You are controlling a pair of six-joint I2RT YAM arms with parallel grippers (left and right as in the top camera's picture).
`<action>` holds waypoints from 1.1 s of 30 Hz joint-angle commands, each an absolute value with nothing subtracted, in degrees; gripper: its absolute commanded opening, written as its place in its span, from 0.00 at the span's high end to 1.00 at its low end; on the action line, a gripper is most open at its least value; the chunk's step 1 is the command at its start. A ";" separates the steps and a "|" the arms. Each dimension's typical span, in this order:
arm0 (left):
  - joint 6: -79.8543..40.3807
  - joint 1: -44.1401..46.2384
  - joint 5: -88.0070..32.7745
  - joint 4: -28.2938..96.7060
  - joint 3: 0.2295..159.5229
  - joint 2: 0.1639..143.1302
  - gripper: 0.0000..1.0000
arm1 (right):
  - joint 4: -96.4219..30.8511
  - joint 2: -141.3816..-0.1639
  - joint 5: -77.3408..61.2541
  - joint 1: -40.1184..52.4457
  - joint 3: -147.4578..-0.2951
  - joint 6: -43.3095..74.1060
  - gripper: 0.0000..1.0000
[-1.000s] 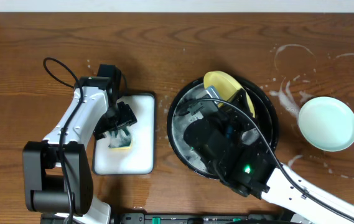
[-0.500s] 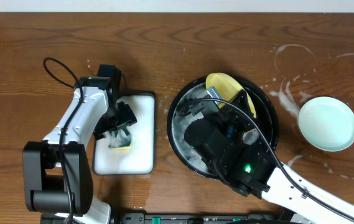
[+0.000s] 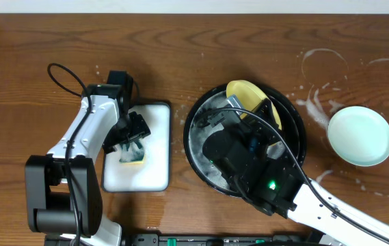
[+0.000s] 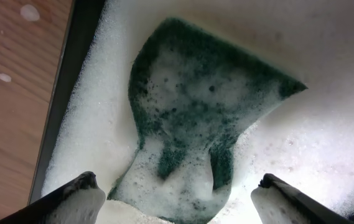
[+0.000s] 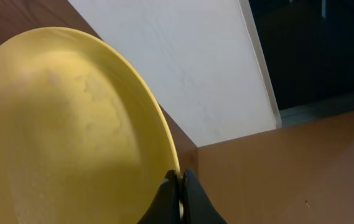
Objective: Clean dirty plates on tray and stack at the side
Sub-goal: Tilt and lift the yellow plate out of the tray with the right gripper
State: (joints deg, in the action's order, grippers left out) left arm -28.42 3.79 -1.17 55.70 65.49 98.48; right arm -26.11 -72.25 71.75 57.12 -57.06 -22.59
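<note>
Over the surface (image 3: 215, 48), the tray (image 3: 193, 130) is catching suds while the right end effector (image 5: 180, 186) is pinching the yellow plate (image 5: 58, 137) shut at its rim, tilting it for scrubbing. The green plate (image 3: 360, 135) is sitting aside. The left end effector (image 4: 180, 196) is hovering wide open and empty over the sponge (image 4: 201, 106), probably to fetch it.

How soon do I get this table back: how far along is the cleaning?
Done: one mint plate sits on the tabletop right of the black tray. In hand: the right fingers pinch the yellow plate by its rim above the tray; the left fingers hang open over the sponge. Left: scrubbing and stacking it; any other plate is hidden.
</note>
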 commanded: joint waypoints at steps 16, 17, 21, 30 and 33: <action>-28.08 3.60 -0.89 56.03 65.67 98.08 0.17 | -26.20 -71.26 72.79 56.60 -58.39 -20.18 0.99; -28.08 3.60 -0.89 56.01 65.67 98.08 0.17 | -26.22 -71.26 72.82 56.60 -58.39 -20.18 0.99; -28.08 3.60 -0.89 56.01 65.67 98.08 0.17 | -26.79 -71.26 72.84 56.62 -58.39 -20.18 0.99; -28.08 3.60 -0.89 56.01 65.67 98.08 0.17 | -27.07 -71.26 73.06 56.60 -58.39 -20.21 0.99; -28.08 3.60 -0.89 56.01 65.67 98.08 0.16 | -27.07 -71.26 73.06 56.62 -58.39 -20.21 0.99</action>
State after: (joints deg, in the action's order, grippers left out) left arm -28.42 3.79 -1.17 55.70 65.49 98.48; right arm -27.16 -72.25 71.75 57.12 -57.06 -21.37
